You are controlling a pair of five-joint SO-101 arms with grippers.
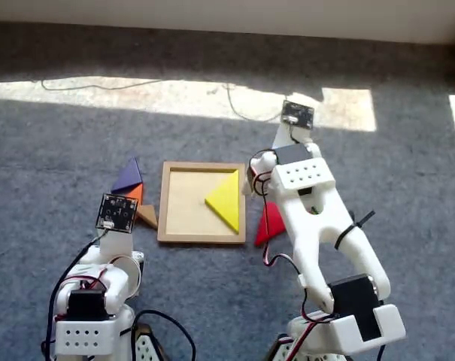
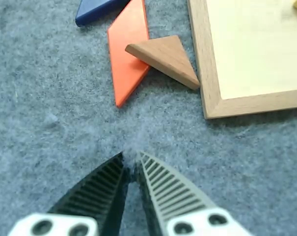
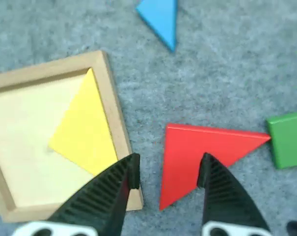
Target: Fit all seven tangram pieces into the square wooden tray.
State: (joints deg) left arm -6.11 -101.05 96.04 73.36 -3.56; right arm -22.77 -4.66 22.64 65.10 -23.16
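Note:
The square wooden tray [image 1: 167, 218] lies mid-carpet with a yellow triangle [image 1: 225, 199] inside, against its right wall. In the right wrist view my right gripper [image 3: 169, 172] hangs open over the left edge of the red triangle [image 3: 197, 150]. One fingertip is by the tray rim [image 3: 114, 101] and the other is over the red piece. Beyond lie a light blue triangle [image 3: 160, 17] and a green square [image 3: 288, 140]. My left gripper [image 2: 131, 166] is shut and empty over bare carpet, short of the orange parallelogram [image 2: 128, 54], the brown triangle [image 2: 165, 58] and a dark blue piece [image 2: 96, 10].
The brown triangle leans on the orange parallelogram and touches the tray's outer left wall [image 2: 207, 73]. The right arm [image 1: 317, 218] covers part of the red triangle [image 1: 271, 223] in the high view. Cables [image 1: 235, 101] lie on the carpet behind the tray.

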